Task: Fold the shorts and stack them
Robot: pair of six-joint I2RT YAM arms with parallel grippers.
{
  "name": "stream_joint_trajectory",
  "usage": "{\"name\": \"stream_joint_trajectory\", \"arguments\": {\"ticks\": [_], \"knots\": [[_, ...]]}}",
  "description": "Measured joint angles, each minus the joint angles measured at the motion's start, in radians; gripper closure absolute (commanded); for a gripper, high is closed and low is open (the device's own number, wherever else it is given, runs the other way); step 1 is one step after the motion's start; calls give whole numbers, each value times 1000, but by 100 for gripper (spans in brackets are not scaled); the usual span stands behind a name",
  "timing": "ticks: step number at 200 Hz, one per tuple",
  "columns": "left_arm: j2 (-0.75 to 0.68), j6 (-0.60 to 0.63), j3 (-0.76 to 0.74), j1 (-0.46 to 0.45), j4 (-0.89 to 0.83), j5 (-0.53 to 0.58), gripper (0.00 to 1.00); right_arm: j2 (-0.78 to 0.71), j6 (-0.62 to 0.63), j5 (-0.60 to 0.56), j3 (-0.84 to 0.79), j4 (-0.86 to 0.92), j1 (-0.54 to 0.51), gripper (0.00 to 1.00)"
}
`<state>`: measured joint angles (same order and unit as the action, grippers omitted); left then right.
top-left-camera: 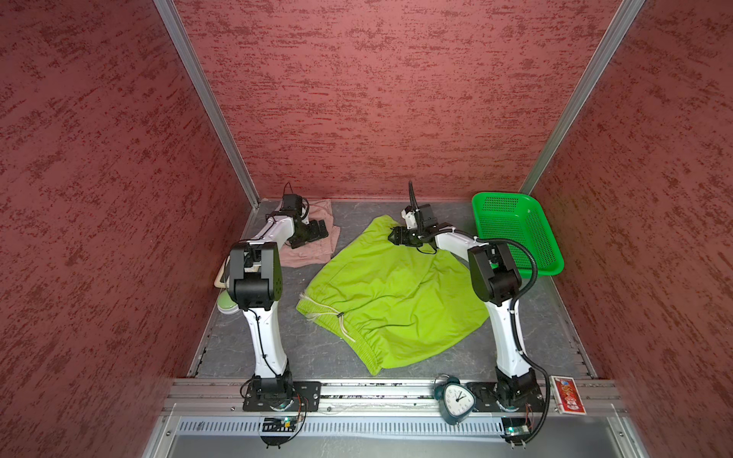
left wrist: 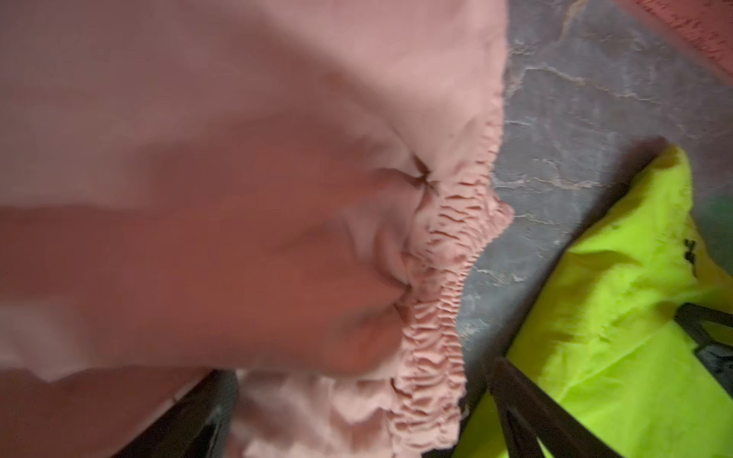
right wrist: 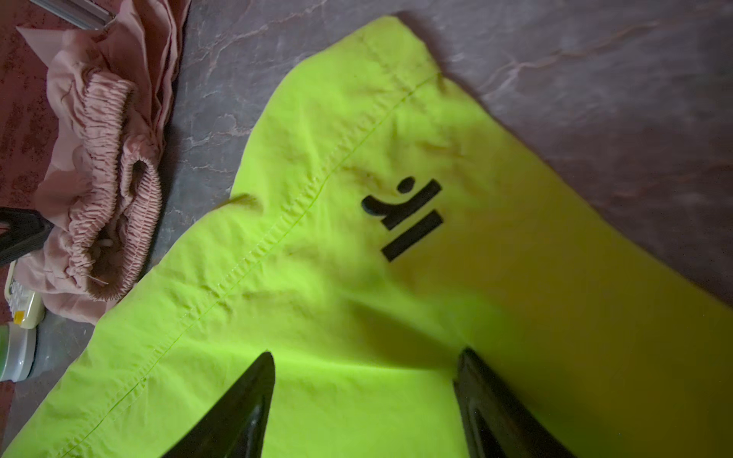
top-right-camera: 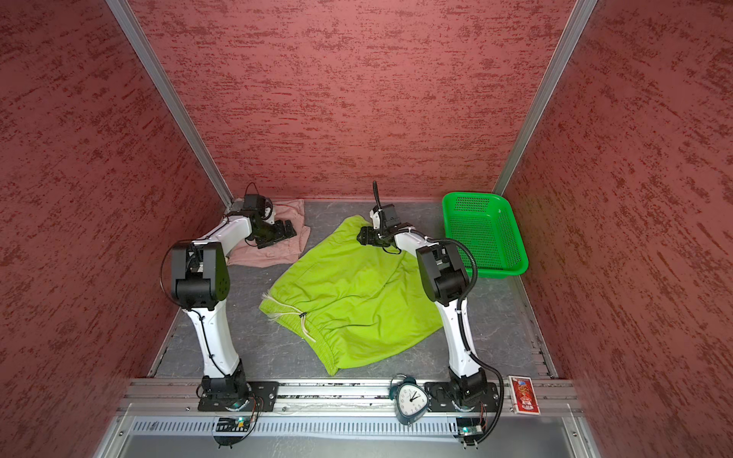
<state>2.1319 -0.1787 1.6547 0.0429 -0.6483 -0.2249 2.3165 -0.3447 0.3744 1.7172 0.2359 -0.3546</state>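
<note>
Lime green shorts (top-left-camera: 392, 293) lie spread across the middle of the grey worktop (top-left-camera: 307, 307), with the waistband and pale drawstring (top-left-camera: 345, 323) toward the near rail and the legs toward the back wall. The right arm (top-left-camera: 492, 277) rises from its base on the rail, bends at the elbow and reaches back and inward, putting the right claw (top-left-camera: 394, 234) low over the garment's far leg. In the right wrist view its jaws stand well apart above the cloth, just short of a black logo (right wrist: 404, 214), gripping nothing.

The left arm (top-left-camera: 258, 277) leans toward the far left corner. Its left claw (top-left-camera: 313, 232) is spread to its widest over the crumpled pink shorts (top-left-camera: 305, 255), with no cloth seen pinched. The two pairs lie close, a strip of bare worktop between them.

A green perforated basket (top-left-camera: 519, 238) sits in the far right corner, partly screened by the right arm's elbow and black cable hose. A teal alarm clock (top-left-camera: 456, 400) and a red card box (top-left-camera: 568, 394) rest on the near rail, either side of the right arm's base.
</note>
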Motion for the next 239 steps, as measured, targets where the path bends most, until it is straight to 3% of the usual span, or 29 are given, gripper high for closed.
{"name": "stream_joint_trajectory", "arguments": {"ticks": [82, 128, 162, 191, 218, 239], "knots": [[109, 58, 138, 145, -78, 48, 1, -63, -10, -12, -91, -2, 74, 25], [115, 63, 219, 133, -90, -4, 1, -49, -14, -28, -32, 30, 119, 26], [25, 52, 198, 108, -94, -59, 1, -30, -3, -25, 43, 34, 128, 26], [-192, 5, 51, 74, -70, -100, 0, -51, 77, -12, 18, 48, 109, 26], [-457, -92, -277, 47, 17, -190, 1, -154, 175, -14, -102, 84, 43, 26], [-568, -167, -516, 45, 46, -229, 1, -258, 211, 3, -217, 83, -21, 26]]}}
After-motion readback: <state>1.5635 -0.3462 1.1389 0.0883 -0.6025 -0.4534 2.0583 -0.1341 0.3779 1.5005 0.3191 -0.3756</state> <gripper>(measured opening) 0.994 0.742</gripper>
